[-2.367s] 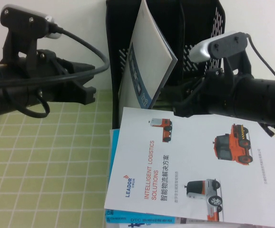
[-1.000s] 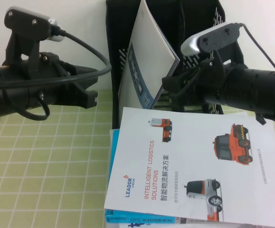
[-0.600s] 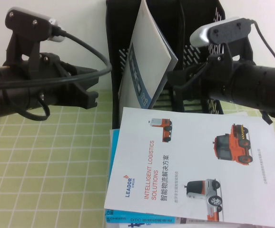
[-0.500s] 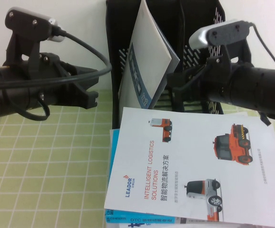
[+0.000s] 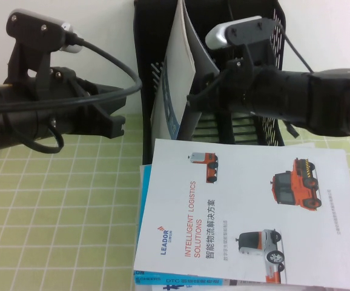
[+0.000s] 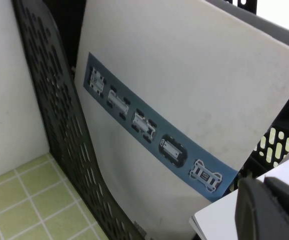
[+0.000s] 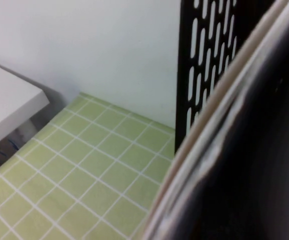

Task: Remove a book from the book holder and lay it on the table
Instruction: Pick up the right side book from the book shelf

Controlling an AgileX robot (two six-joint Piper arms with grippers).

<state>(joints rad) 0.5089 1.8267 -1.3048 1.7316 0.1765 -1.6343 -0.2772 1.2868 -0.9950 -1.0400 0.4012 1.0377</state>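
Yellow-green tiled table [image 5: 60, 200] is backed by a white wall. Black book holder [image 5: 145, 73] is set upright at the far edge. White-grey booklet [image 5: 178, 66] with a blue strip is seen leaning tilted in the holder's left compartment. Right gripper [image 5: 194, 102] is held at the booklet's right edge, in front of the holder; whether it is apart or clamped cannot be told. Left gripper [image 5: 113, 121] is held above the table, just left of the holder; its state cannot be told either. White truck brochure [image 5: 241, 206] is laid flat on a small stack in front of the holder
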